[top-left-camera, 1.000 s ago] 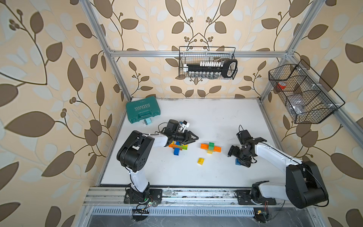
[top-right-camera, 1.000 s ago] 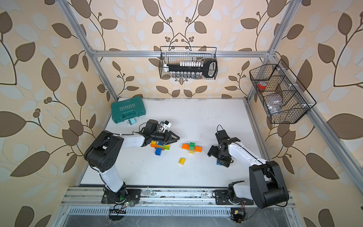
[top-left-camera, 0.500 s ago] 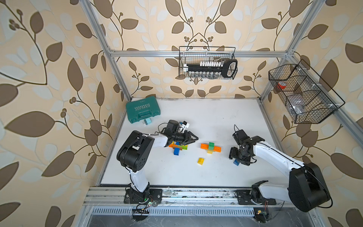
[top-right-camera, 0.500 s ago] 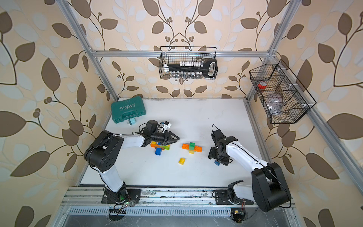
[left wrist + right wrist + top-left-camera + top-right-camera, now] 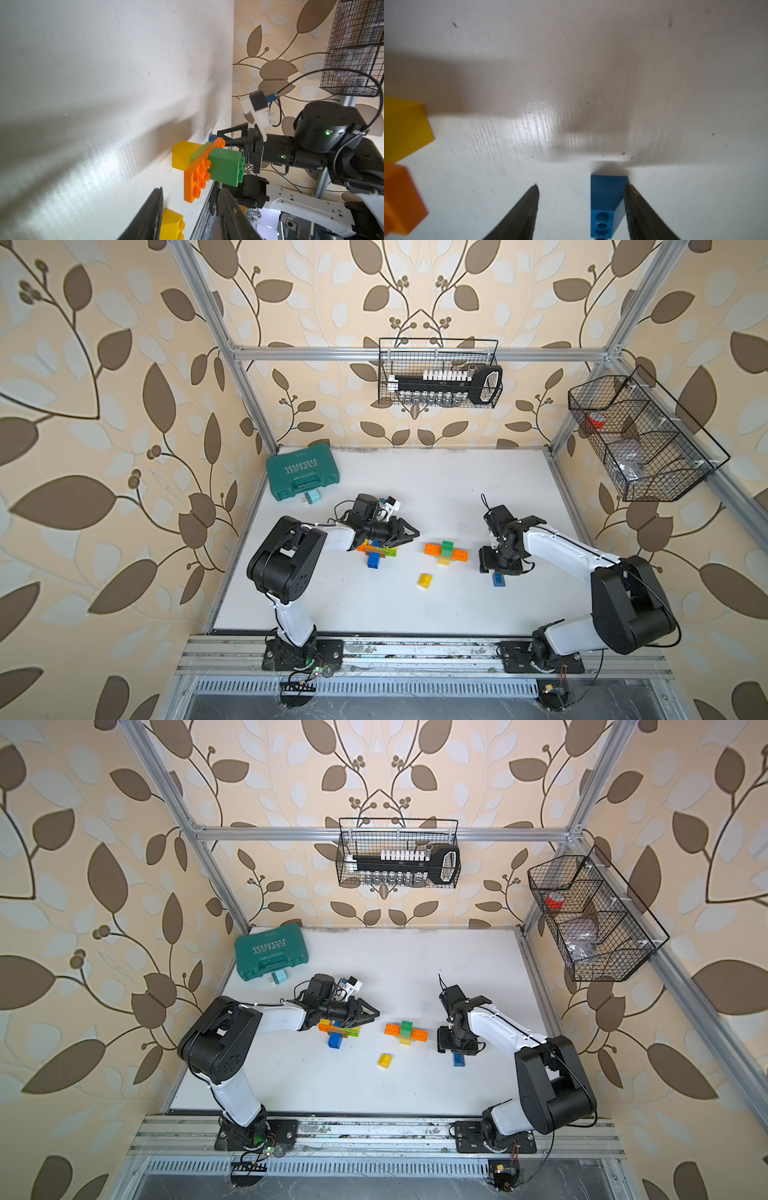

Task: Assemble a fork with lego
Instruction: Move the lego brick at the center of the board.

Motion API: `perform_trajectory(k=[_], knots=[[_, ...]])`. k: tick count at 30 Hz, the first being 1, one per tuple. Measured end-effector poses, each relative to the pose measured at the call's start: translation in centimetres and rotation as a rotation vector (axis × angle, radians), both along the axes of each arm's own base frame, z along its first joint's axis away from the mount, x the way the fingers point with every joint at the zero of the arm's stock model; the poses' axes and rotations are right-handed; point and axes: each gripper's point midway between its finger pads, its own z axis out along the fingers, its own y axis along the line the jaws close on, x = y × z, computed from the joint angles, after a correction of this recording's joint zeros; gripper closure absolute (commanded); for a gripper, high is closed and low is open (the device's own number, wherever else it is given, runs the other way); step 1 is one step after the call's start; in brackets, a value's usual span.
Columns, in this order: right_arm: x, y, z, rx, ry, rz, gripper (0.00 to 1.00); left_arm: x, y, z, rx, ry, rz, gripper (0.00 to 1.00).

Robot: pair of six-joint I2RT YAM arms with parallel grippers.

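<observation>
Near the table's middle, an orange plate with a green and a yellow brick [image 5: 446, 551] [image 5: 406, 1031] [image 5: 224, 164] lies flat. A loose yellow brick [image 5: 424, 580] [image 5: 172, 224] sits in front of it. My left gripper [image 5: 411, 531] [image 5: 191, 189] is open and holds nothing; under its wrist lies an orange, brown, green and blue lego cluster [image 5: 376, 553]. My right gripper [image 5: 496, 568] [image 5: 581, 185] points down over a small blue brick [image 5: 498, 579] [image 5: 607, 193]. One finger rests against that brick; the other stands well apart from it.
A teal tool case [image 5: 301, 470] lies at the back left with a small pale-blue block [image 5: 311, 498] beside it. A wire basket [image 5: 438, 373] hangs on the back wall and another [image 5: 640, 439] on the right wall.
My right gripper has shifted a little left over the blue brick and its jaws have narrowed around it. The left arm has stayed put.
</observation>
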Motion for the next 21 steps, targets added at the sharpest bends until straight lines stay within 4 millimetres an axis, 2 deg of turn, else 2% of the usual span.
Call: perform_trajectory(k=[5, 8, 12, 17, 21], knots=[[0.9, 0.3, 0.3, 0.001, -0.007, 0.027, 0.29, 0.0, 0.0, 0.0, 0.001, 0.004, 0.000, 0.54], [1.5, 0.5, -0.3, -0.004, 0.006, 0.042, 0.29, -0.1, 0.0, -0.1, 0.001, 0.005, 0.000, 0.54], [1.2, 0.4, -1.6, -0.017, 0.054, 0.045, 0.29, -0.1, 0.0, -0.1, 0.002, 0.006, 0.000, 0.54], [1.1, 0.3, -0.8, -0.015, 0.033, 0.014, 0.28, -0.1, 0.0, -0.1, 0.002, 0.007, -0.001, 0.54], [0.2, 0.3, -0.5, 0.009, 0.020, -0.023, 0.29, -0.1, 0.0, -0.1, 0.002, 0.007, -0.001, 0.55]])
